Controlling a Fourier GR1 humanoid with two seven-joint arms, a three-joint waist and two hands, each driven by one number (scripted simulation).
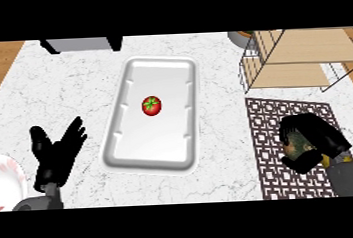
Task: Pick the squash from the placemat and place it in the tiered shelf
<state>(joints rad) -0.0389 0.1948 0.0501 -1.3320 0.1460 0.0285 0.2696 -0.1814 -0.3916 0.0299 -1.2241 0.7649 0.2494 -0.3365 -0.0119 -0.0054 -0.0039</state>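
Note:
On the patterned placemat (273,137) at the right, my right hand (317,135) curls over a dark, mottled green squash (294,147). Only a small patch of the squash shows at the hand's left side, and it seems to rest on the mat. The wooden tiered shelf (302,55) with its wire frame stands at the back right, just beyond the mat. My left hand (59,151) rests open near the left edge with its fingers up, holding nothing.
A long white tray (136,143) lies in the middle of the marble counter with a red tomato (152,106) in it. A flowered white plate (1,181) shows at the lower left edge. A grey box (80,44) stands at the back left.

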